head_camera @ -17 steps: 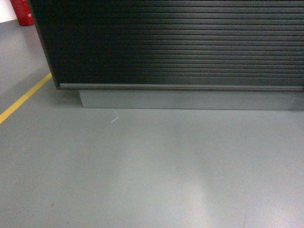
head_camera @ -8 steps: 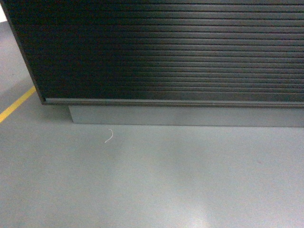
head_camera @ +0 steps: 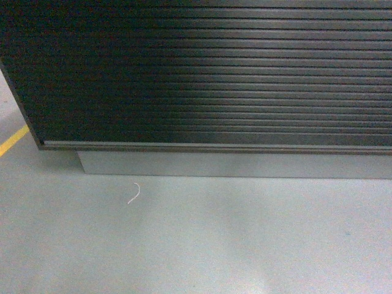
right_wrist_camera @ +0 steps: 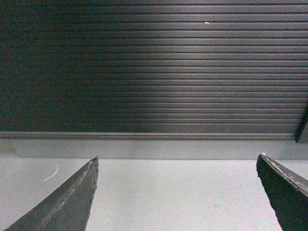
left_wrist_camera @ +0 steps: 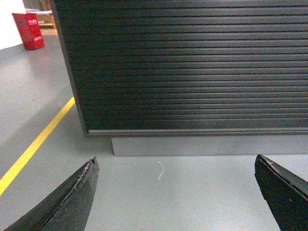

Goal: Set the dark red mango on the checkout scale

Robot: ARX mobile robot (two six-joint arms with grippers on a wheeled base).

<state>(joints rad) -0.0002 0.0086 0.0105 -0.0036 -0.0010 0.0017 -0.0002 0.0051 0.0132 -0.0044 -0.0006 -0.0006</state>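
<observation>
Checkout [head_camera: 214,79] ribbed front faces cam; ribs horiz.

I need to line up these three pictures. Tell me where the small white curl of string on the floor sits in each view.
Head: the white string lies lower left, on the floor just before the grey plinth.
Left wrist: it lies centre-low, below the plinth, between the open left tool's fingers.
Right wrist: it lies at the far left edge, left of the open right tool.
Shared landmark: the checkout, with its ribbed black front.

We see the checkout [head_camera: 214,73] front as ribbed black panel with a dull sheen. Floor [head_camera: 202,245] looks smooth, grey, slightly glossy.
</observation>
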